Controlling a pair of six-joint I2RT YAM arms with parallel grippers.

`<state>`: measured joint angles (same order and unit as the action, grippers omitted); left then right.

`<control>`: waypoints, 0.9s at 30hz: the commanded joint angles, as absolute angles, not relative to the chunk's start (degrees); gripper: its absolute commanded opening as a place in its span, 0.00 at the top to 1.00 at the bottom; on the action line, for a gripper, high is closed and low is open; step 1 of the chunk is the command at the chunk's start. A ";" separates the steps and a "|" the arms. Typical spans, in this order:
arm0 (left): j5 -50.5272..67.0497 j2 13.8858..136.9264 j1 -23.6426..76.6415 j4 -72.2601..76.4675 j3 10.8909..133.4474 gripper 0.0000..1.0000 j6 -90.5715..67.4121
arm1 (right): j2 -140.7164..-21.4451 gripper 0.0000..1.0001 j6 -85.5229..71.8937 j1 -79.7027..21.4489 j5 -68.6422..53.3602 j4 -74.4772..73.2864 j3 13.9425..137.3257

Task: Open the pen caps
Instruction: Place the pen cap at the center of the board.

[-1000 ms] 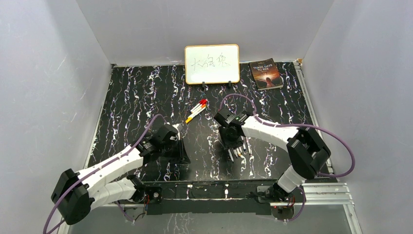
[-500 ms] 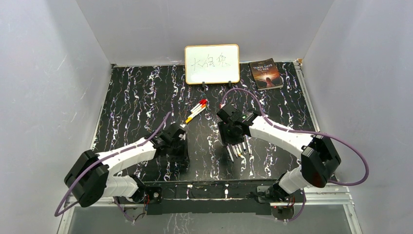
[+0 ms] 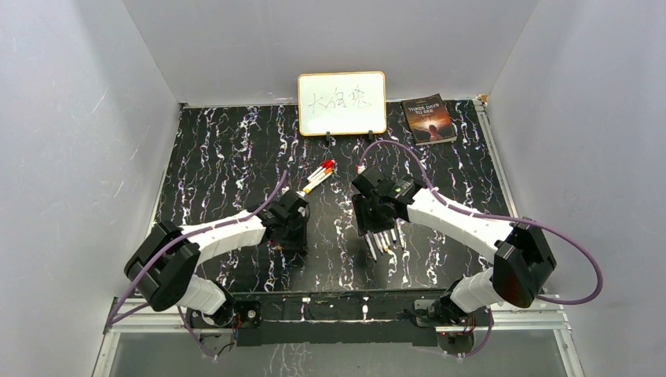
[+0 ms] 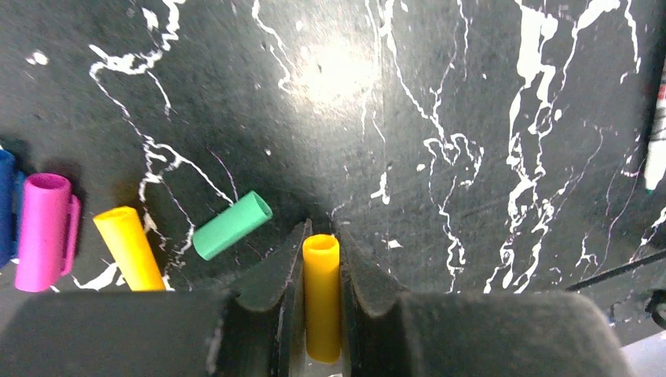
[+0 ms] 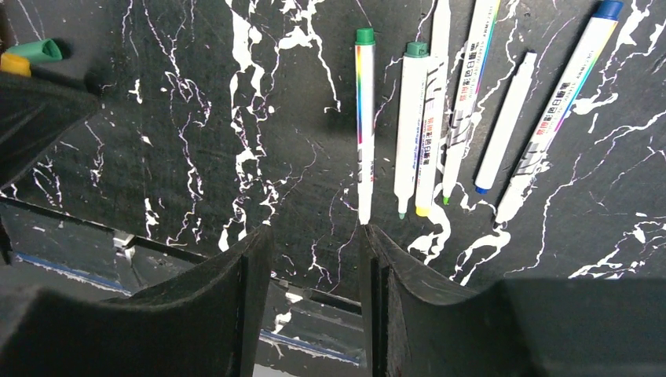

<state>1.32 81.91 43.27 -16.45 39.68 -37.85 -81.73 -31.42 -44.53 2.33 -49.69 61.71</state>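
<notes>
- The left gripper (image 4: 321, 234) is squeezed tight on an orange cap (image 4: 321, 294); the cap lies the same way as the fingers, with its open end pointing forward.
- A green cap (image 4: 232, 225), a yellow cap (image 4: 129, 247) and a pink cap (image 4: 45, 232) lie to its left; the green one is nearest; I think the orange cap goes there next.
- The right gripper (image 5: 315, 232) is open and holds nothing; the bare pens (image 5: 410, 126) lie just ahead, pointing back toward it.
</notes>
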 commanded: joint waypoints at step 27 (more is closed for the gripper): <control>-13.12 78.65 38.39 -31.22 38.05 0.84 -41.31 | -79.45 0.58 -31.99 -44.91 0.79 -47.01 60.25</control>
<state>-10.15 79.50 38.92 -24.38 39.33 -40.40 -81.01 -31.62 -44.58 1.10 -49.39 60.95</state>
